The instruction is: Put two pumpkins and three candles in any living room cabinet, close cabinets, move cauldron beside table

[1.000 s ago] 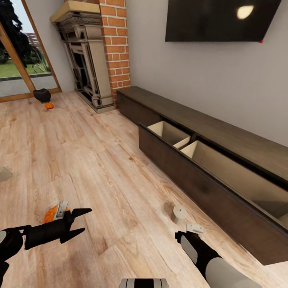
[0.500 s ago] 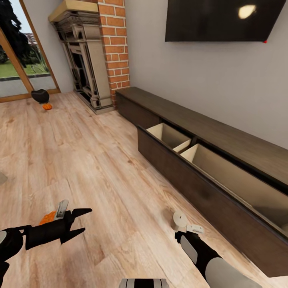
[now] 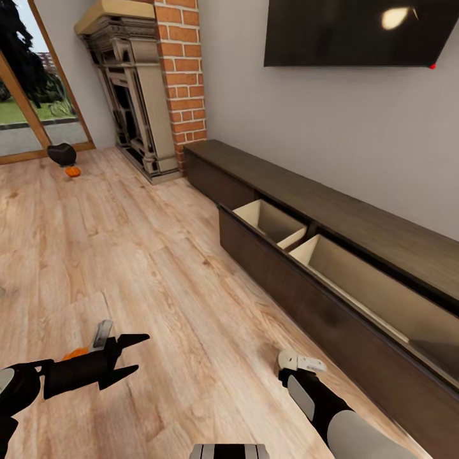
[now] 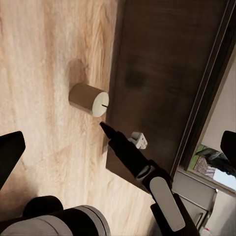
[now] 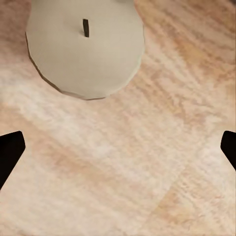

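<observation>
A cream candle stands upright on the wood floor, its wick showing. My right gripper hangs open just above and beside it. In the head view the candle peeks out from under that gripper, close to the open drawer front of the dark cabinet. In the left wrist view the candle stands close to the drawer front. My left gripper is open and empty above the floor, and a pumpkin lies mostly hidden behind it. Far back by the window sit the black cauldron and a second pumpkin.
The cabinet's long drawer is pulled out, showing pale compartments. A brick column and fireplace stand at the back, and a TV hangs on the wall. Bare wood floor stretches between me and the cauldron.
The whole view has shifted as the robot rolled nearer. The candle has come under the right gripper, and the near pumpkin has slipped further behind the left gripper. Both arms keep their pose.
</observation>
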{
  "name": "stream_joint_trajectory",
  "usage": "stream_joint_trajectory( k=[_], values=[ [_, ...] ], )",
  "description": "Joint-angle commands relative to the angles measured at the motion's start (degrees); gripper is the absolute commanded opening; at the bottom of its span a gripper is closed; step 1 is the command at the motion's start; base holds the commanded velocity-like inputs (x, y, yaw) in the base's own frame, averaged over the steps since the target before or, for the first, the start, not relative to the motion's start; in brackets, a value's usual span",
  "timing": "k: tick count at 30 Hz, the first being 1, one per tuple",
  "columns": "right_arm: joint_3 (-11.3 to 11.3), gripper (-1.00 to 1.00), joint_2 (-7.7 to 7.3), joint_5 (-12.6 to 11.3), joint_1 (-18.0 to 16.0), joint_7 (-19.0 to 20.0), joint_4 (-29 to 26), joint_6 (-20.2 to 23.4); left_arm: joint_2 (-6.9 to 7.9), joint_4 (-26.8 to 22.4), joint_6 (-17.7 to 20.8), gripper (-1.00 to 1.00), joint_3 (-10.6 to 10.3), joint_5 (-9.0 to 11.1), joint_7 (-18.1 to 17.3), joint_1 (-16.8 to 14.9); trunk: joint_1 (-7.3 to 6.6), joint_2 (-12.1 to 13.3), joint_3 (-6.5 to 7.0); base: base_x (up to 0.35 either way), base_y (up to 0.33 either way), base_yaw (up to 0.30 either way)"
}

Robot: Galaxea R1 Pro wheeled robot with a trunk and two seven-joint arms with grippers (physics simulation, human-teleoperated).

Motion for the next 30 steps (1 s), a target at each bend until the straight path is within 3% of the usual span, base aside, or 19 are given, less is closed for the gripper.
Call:
stream_joint_trajectory(
  k=[1,30],
  values=[
    [0.5,1.00,-0.05,-0.3,0.0,-0.4,-0.1,0.3,-0.01,0.0,0.1,1.00,0.0,0.6,0.6,0.0,0.00,0.0,-0.05,0.059,0.023,0.000],
    [0.9,1.00,-0.05,0.0,0.0,0.0,-0.2,0.3,-0.01,0.0,0.1,1.00,0.0,0.6,0.6,0.0,0.00,0.0,-0.05,0.112,0.026,0.000]
  ],
)
